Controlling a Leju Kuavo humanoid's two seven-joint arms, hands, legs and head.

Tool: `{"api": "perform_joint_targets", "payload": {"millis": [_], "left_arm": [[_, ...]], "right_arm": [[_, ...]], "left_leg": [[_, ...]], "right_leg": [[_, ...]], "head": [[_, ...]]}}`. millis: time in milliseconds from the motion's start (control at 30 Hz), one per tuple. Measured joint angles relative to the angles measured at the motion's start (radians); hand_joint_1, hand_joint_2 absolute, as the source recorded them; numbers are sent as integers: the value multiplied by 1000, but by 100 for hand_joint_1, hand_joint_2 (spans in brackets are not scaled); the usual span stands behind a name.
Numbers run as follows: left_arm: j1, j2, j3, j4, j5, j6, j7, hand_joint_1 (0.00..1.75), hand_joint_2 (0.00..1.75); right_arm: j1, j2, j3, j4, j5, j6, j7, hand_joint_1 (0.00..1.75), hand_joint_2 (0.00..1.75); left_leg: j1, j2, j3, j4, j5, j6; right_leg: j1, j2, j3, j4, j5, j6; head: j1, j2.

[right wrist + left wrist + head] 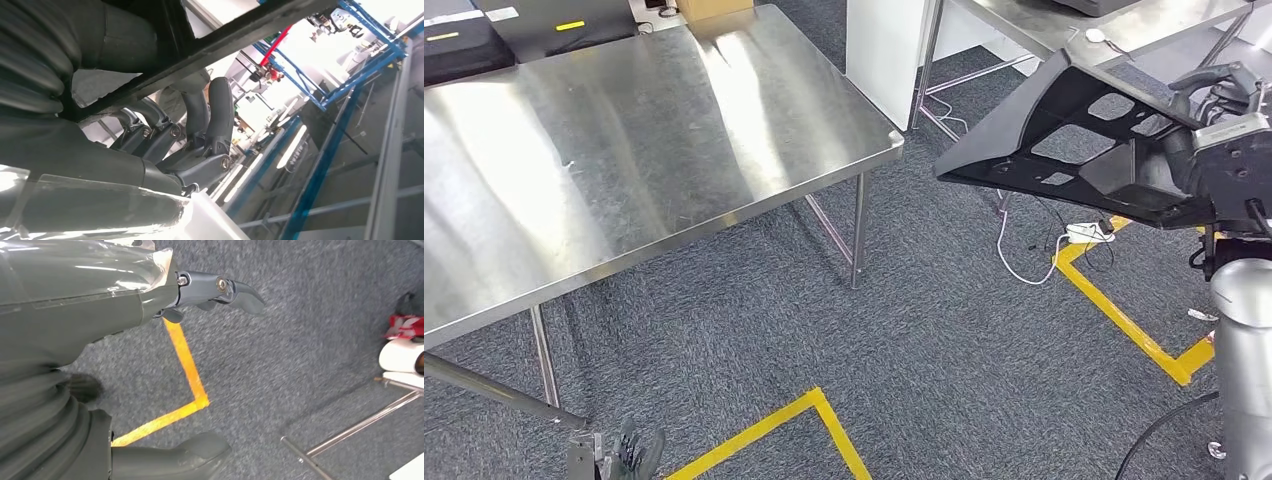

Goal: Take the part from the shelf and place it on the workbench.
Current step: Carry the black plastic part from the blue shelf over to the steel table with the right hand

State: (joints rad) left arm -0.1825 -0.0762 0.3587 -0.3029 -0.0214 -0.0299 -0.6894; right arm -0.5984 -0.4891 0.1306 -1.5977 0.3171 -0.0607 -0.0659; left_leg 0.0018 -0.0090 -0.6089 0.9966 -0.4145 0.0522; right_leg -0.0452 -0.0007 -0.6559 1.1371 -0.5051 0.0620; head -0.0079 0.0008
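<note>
The part point(1064, 130) is a flat black plastic frame with several cut-outs. It is held in the air at the right, over the carpet and to the right of the workbench. My right hand point(1224, 105) grips its right end. In the right wrist view the dark fingers point(200, 130) curl around a black bar of the part point(225, 45). The steel workbench point(624, 150) spreads across the left half of the head view. My left hand point(629, 455) hangs low beside the near table leg. In the left wrist view its fingers point(220, 290) are spread and hold nothing.
Black cases point(464, 40) lie on the workbench's far left corner. A second steel table point(1124, 25) and a white panel point(884, 50) stand behind the part. Yellow floor tape point(1124, 320) and a white power strip with cables point(1084, 232) lie on the grey carpet.
</note>
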Motion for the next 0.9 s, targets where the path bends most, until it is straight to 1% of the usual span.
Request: {"api": "perform_joint_targets", "payload": {"millis": [33,67,100,133,167,200,233,267,300,333,400,433,600,700,833,900], "left_arm": [[0,1,1,0,2,0,0,0,175],[0,1,3,0,5,1,0,0,175],[0,0,4,0,7,1,0,0,175],[1,0,6,1,9,0,0,0,175],[1,-1,8,1,10,-1,0,0,175],[1,-1,9,1,10,-2,0,0,175],[1,-2,10,1,10,-4,0,0,175],[1,-2,11,1,10,-5,0,0,175],[2,-2,13,1,10,-6,0,0,175],[3,-1,15,1,10,-7,0,0,175],[5,0,17,1,11,-9,0,0,175],[5,0,18,1,10,-10,0,0,175],[5,-1,20,1,11,-5,0,0,175],[5,-1,23,1,13,-1,0,0,175],[5,-2,25,1,16,-2,0,0,175],[5,-2,28,1,19,-7,0,0,175]], "right_arm": [[-2,0,1,1,0,1,0,175,175],[-6,1,2,3,-1,2,1,175,175],[-11,3,5,5,-1,4,2,175,175],[-18,5,9,8,-2,6,4,175,175],[-26,6,12,11,-2,7,4,175,175],[-34,8,15,13,-2,7,5,175,175],[-40,10,18,15,-3,6,6,175,175],[-45,12,20,16,-3,5,6,175,175],[-47,14,22,17,-3,4,8,175,175],[-48,17,23,18,-3,4,9,175,175],[-48,22,26,19,-3,2,12,175,175],[-48,24,26,19,-3,2,12,175,175],[-46,31,27,19,-2,-1,13,175,175],[-38,35,28,19,4,-4,13,175,175],[-24,38,31,19,26,-10,13,175,175],[-12,39,31,19,38,-17,13,175,175]], "left_leg": [[-2,-1,0,0,-1,5],[-6,-1,1,1,-2,7],[-9,-3,2,1,-3,9],[-13,-4,3,1,-4,10],[-16,-6,6,2,-5,11],[-18,-8,8,3,-7,11],[-21,-10,8,6,-10,8],[-23,-11,7,8,-13,6],[-26,-12,5,11,-16,6],[-28,-13,4,14,-17,7],[-28,-12,4,13,-17,13],[-27,-12,5,12,-17,13],[-27,-11,8,7,-16,11],[-26,-11,8,7,-16,9],[-25,-11,8,6,-15,5],[-25,-11,8,6,-15,4]], "right_leg": [[3,1,-37,72,-26,-4],[7,1,-68,128,-42,-5],[11,1,-84,152,-43,-2],[14,1,-79,134,-27,2],[17,1,-55,79,0,6],[19,1,-20,6,30,7],[23,1,13,-60,55,3],[27,1,35,-105,71,-4],[29,1,47,-127,79,-11],[31,1,50,-131,80,-17],[30,1,50,-132,81,-18],[31,1,50,-132,81,-19],[33,2,50,-131,80,-26],[34,2,50,-131,80,-27],[35,2,50,-131,80,-32],[35,2,50,-131,80,-32]], "head": [[1,0],[1,0],[1,0],[2,0],[1,0],[2,0],[1,0],[1,0],[0,0],[0,0],[0,0],[0,0],[0,0],[0,0],[0,0],[0,0]]}}
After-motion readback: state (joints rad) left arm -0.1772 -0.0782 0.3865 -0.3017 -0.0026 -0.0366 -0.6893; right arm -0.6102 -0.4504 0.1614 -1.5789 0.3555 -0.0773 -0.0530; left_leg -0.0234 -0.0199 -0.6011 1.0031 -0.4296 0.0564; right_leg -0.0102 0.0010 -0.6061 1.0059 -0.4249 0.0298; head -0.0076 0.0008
